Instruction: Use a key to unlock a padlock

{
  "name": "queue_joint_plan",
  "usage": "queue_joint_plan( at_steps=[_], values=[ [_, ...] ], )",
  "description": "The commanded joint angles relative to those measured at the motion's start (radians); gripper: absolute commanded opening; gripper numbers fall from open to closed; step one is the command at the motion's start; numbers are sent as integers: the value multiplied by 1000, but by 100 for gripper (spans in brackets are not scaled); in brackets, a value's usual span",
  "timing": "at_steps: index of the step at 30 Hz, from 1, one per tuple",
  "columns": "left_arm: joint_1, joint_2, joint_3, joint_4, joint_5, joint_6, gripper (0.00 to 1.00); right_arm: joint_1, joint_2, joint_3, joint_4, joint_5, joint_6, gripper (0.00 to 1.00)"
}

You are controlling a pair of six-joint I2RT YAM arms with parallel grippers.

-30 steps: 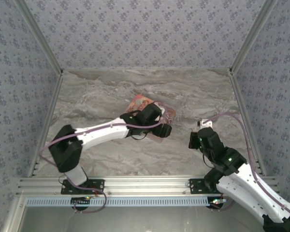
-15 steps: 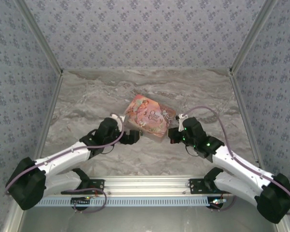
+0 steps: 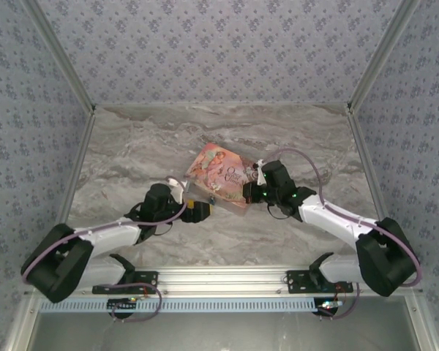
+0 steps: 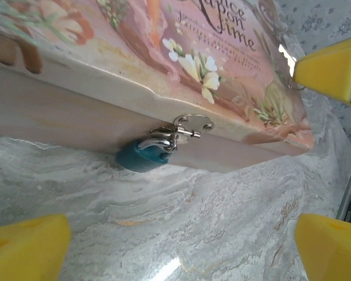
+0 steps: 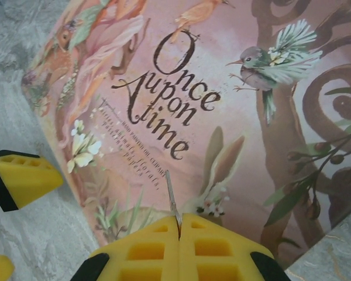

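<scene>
While wide open before the padlock at the box edge, left jaws; right jaws tight on the key.

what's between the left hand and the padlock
Bare marble table: in the left wrist view the open left hand faces the padlock hanging on the box side, nothing in between.

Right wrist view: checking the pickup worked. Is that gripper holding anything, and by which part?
The right gripper pinches the key by its near end; its thin tip sticks out.
</scene>
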Motion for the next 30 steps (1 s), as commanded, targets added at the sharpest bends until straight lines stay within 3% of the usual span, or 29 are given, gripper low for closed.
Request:
queue_joint_plan(
  at_steps=[1,15,30],
  values=[
    [7,82,10,159,51,-4,96,-3,26,43,-59,39,6,0],
    [-6,353,55,430,31,6,86,4,50,37,-134,87,-25,0],
    [-55,391,97,397,23,31,76,5,40,34,-134,86,-40,0]
  ],
)
